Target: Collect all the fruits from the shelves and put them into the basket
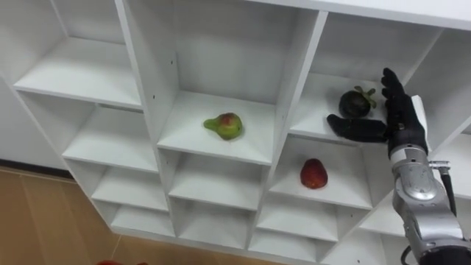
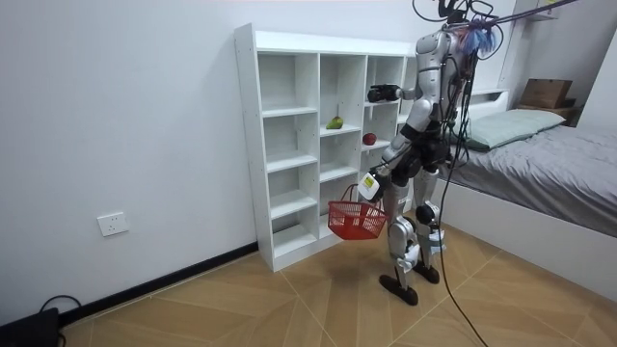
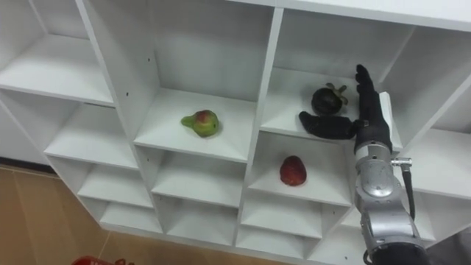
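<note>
A dark mangosteen lies in the upper right compartment of the white closet. My right hand is open just right of it, fingers straight up and thumb stretched along the shelf in front of the fruit. A green-red pear lies in the middle compartment, and a red apple one shelf below the mangosteen. In the room view I stand facing the closet with my right hand raised into it. My left hand hangs low, shut on the handle of a red basket.
The closet's other compartments hold nothing. A bed stands close behind me at the room view's right. A wooden floor stretches to the room view's left. The basket's red rim peeks in at the bottom edge.
</note>
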Robot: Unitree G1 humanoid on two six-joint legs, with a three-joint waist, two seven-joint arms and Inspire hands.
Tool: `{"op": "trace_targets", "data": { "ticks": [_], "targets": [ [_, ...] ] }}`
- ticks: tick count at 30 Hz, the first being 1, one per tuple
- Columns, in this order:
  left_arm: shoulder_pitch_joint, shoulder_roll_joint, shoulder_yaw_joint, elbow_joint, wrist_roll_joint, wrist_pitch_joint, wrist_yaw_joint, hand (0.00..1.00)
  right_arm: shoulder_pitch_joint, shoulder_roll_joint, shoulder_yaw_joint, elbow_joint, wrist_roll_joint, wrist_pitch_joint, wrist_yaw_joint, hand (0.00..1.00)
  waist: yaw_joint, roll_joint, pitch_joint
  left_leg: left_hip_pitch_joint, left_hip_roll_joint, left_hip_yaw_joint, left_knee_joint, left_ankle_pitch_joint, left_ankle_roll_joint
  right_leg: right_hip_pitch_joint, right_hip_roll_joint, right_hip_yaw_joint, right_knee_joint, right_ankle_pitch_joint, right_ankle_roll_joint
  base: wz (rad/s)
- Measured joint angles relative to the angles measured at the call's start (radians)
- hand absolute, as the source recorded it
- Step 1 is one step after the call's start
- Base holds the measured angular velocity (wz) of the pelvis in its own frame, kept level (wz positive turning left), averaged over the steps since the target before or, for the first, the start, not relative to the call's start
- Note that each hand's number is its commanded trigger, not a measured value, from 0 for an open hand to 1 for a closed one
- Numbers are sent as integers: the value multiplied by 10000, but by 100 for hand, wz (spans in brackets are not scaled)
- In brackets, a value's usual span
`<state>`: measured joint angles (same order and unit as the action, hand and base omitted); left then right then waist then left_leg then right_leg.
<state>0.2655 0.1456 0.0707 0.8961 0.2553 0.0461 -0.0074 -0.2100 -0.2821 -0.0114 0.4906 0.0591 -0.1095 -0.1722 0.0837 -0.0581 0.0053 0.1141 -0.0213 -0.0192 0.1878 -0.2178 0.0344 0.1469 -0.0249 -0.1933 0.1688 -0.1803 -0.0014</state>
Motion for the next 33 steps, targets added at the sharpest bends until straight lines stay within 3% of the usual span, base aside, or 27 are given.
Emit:
{"op": "trace_targets", "data": {
  "ticks": [4,5,7,8,19,33],
  "targets": [
    [-12,-9,0,-1,-5,76,-55,100,-26,-5,-6,97,-170,-12,5,0,-22,31,-3,-6,-15,-83,9,1,-1,26,-4,-40,-2,0,0,3],
    [-30,-9,0,-1,-7,132,-61,100,-45,-11,-7,139,-189,-17,7,5,-24,32,-4,-4,-17,-94,10,2,-1,30,-5,-42,-1,0,0,4],
    [-66,-10,0,-1,-9,229,-76,100,-95,-17,-6,200,-207,-7,17,84,-21,35,-5,-1,-17,-105,14,6,-3,39,-3,-41,-1,0,0,0],
    [-72,-10,0,-1,-9,238,-87,100,-95,-17,-6,207,-215,-7,17,100,-21,37,-6,0,-18,-110,17,6,-3,44,-4,-46,-3,0,0,0],
    [-128,40,3,-128,27,391,-467,100,-259,-377,-131,245,-1834,147,-44,100,5,14,-30,21,-19,-112,24,7,-2,65,-5,-76,-5,0,0,0],
    [-190,112,-174,-125,2,376,-454,100,-475,-335,181,437,-1803,160,26,100,50,-9,-28,30,-19,-142,14,6,-2,96,-7,-80,-15,0,1,0]
  ]
}}
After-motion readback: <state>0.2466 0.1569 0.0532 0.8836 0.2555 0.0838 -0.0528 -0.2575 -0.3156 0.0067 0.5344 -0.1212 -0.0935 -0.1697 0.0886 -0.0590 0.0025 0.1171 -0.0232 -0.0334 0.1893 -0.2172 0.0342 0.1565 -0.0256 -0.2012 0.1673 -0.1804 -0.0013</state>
